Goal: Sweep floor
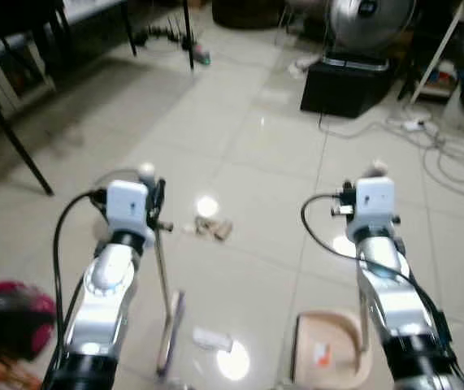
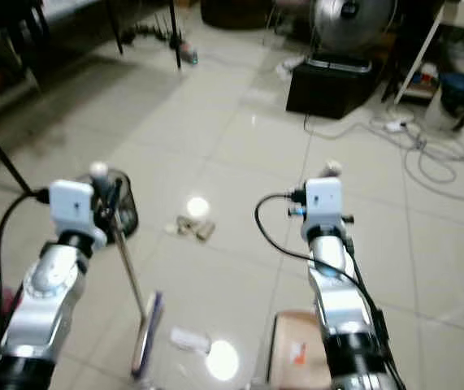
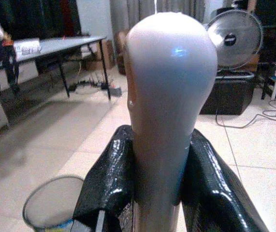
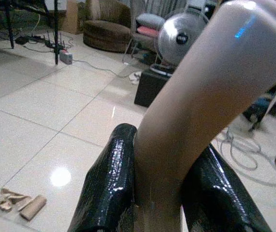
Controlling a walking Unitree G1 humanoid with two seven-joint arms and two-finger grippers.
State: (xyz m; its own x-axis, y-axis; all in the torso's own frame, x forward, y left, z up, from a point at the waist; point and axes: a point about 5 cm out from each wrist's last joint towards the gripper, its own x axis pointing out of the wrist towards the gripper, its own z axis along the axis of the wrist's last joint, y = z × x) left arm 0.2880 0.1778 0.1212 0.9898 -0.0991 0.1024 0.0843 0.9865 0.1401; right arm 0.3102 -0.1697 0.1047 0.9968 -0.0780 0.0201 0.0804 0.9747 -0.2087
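Note:
My left gripper (image 1: pixel 153 200) is shut on the pale knob of a broom handle (image 3: pixel 169 87). The thin metal shaft (image 1: pixel 163 276) runs down to the broom head (image 1: pixel 170 331) on the tiled floor. My right gripper (image 4: pixel 159 166) is shut on the curved beige handle (image 4: pixel 200 82) of a dustpan (image 1: pixel 329 349), which rests on the floor by my right arm. Beige cardboard scraps (image 1: pixel 211 228) lie on the tiles ahead between both arms. A white scrap (image 1: pixel 211 338) lies near the broom head.
A wire waste bin (image 2: pixel 123 205) stands just beyond the left gripper. A fan (image 1: pixel 370 20) on a black box (image 1: pixel 345 81) and loose cables (image 1: pixel 443 150) are at the far right. Table legs (image 1: pixel 16 146) stand far left. A red and black object (image 1: pixel 8 313) lies at lower left.

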